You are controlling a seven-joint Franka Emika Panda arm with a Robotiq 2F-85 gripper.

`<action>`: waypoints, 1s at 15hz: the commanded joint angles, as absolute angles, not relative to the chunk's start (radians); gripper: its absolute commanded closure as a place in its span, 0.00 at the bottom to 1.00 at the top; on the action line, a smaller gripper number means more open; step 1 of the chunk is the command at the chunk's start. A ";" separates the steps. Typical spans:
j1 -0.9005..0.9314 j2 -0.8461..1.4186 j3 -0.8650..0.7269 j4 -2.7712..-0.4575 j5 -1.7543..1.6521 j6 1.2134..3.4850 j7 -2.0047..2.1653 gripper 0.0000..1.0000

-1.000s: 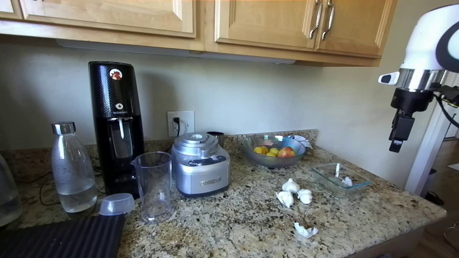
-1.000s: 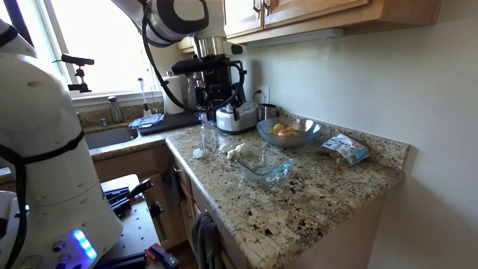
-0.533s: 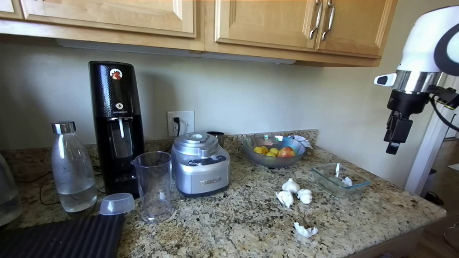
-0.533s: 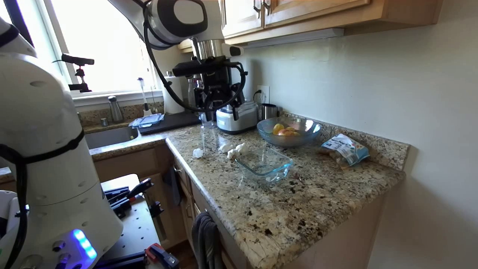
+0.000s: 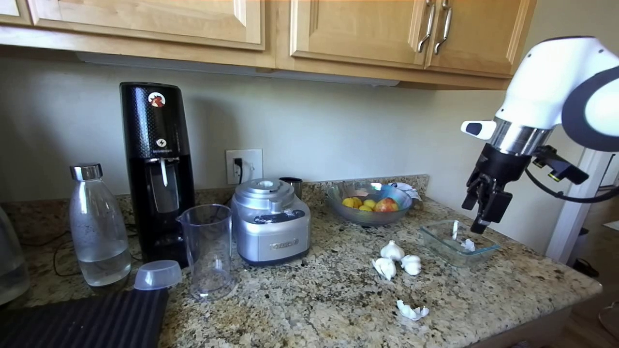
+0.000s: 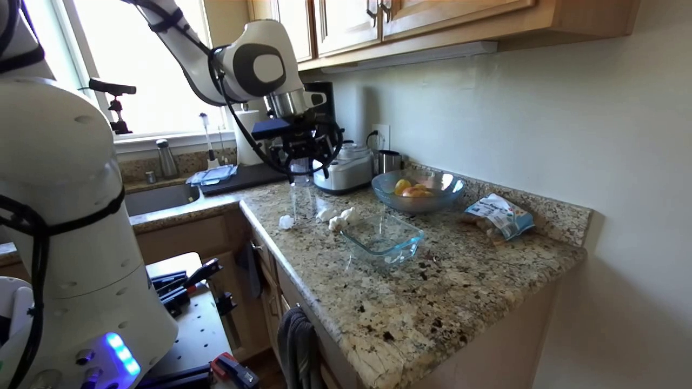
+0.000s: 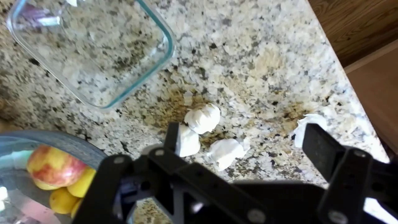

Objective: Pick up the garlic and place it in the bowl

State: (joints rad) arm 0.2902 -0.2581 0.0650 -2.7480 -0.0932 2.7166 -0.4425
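Three white garlic bulbs lie close together on the granite counter: a back one (image 5: 392,251), a front one (image 5: 385,268) and one beside them (image 5: 411,264). In the wrist view one bulb (image 7: 203,118) and a second (image 7: 225,152) show fully; the third (image 7: 189,141) is partly behind a fingertip. The bowl, a clear squarish glass dish (image 5: 459,258), stands beside the garlic, also seen in an exterior view (image 6: 383,249); a white scrap lies in it. My gripper (image 7: 247,138) is open and empty, tilted, above the counter near the garlic and the bowl in both exterior views (image 5: 474,215) (image 6: 308,175).
A larger glass bowl (image 5: 370,221) with fruit stands at the back wall, a food processor (image 5: 273,237) beside it. Garlic skin (image 5: 411,311) lies near the counter's front edge. A clear beaker (image 5: 208,256), a black drink machine (image 5: 157,174) and a snack bag (image 6: 503,216) also stand around.
My arm has moved lower and further in over the counter, and the gripper has tilted. The garlic bulbs and the bowls have not moved.
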 commanded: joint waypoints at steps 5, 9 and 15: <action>0.278 -0.231 0.083 -2.737 -0.089 2.726 -0.442 0.00; 0.291 -0.143 0.076 -2.722 -0.078 2.804 -0.499 0.00; 0.255 0.094 0.108 -2.626 -0.058 2.968 -0.598 0.00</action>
